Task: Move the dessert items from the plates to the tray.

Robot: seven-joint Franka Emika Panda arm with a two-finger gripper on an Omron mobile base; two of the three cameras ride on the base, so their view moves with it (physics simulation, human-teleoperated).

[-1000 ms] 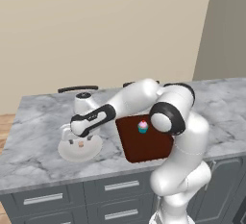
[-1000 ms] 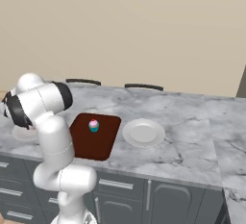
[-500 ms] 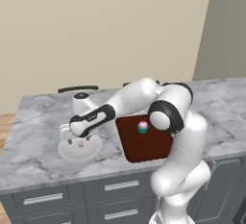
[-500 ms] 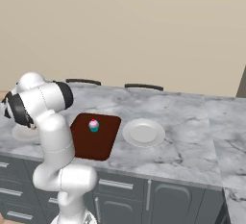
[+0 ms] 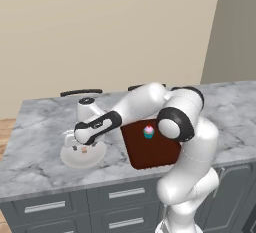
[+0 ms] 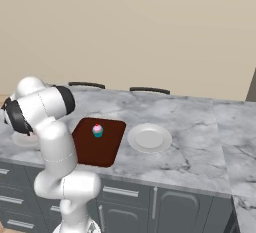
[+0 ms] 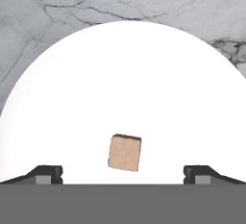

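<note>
On the left, a round white plate [image 5: 75,158] on the marble counter [image 5: 35,127] holds a small tan morsel [image 7: 125,152]. The tool [image 7: 123,175] is held spread above it. At three o'clock, a cupcake [image 5: 148,131] sits on the dark brown tray [image 5: 140,149]. Another plate [image 6: 149,138] lies farther right.

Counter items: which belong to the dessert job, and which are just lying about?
Job:
- tan morsel on left plate, hand open above it
- cupcake on tray
- right plate, bare

Lying about:
- two dark bars, possibly chair backs, behind marble counter
</note>
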